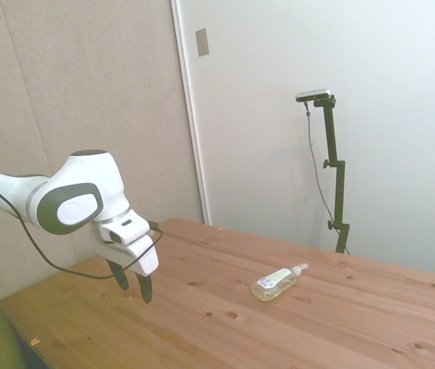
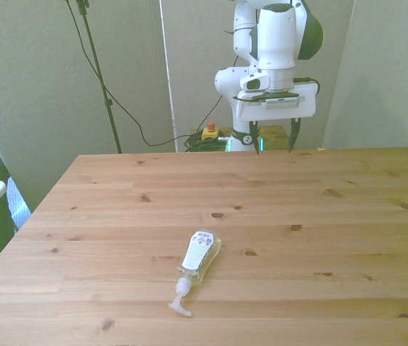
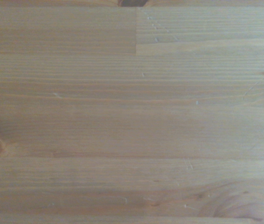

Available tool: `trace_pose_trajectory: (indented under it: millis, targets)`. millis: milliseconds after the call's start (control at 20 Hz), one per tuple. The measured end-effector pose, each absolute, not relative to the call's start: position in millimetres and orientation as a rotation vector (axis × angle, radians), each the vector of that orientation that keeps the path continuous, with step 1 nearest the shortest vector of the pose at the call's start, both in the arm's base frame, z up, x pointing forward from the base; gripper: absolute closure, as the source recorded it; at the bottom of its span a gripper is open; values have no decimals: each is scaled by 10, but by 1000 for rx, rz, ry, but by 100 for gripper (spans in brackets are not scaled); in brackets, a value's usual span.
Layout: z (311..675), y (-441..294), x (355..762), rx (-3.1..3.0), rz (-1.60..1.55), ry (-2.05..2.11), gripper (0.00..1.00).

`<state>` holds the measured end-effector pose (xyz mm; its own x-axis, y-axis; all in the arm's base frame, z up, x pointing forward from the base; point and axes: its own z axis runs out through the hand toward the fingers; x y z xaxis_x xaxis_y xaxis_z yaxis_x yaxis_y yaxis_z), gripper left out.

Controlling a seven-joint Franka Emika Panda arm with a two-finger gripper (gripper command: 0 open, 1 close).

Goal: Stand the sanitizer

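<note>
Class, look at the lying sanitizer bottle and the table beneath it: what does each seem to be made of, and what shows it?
The sanitizer: apparently clear, glossy plastic, since pale yellowish liquid shows through; white label, opaque white nozzle cap. The table: wood, probably pine, smooth matte finish; joined planks, grain lines and dark knots show.

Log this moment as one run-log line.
end effector: open, empty, at table's far edge | sanitizer: lying flat, untouched | table: wood

Bare table (image 2: 319, 216) all around the lying sanitizer (image 2: 200, 256), open passage from every side.
</note>
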<state>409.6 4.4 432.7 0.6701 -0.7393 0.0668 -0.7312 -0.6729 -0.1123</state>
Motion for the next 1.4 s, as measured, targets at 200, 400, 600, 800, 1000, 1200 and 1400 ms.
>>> trace_pose_trajectory:
  millis: [200, 400, 600, 800, 1000, 1200, 1400]
  targets:
    - [4335, -23, 4118, -2812, -183, 1230, 0]
    - [4485, -358, 4363, -2772, -294, 1291, 0]
    - [4562, -778, 4898, -2723, -346, 1372, 0]
    - [4643, -1057, 5504, -2704, -404, 1427, 0]
    - [4633, -1167, 5955, -2701, -416, 1451, 0]
    - [4675, -1261, 6147, -2660, -518, 1500, 0]
    - [4512, -1573, 6558, -2619, -569, 1569, 0]
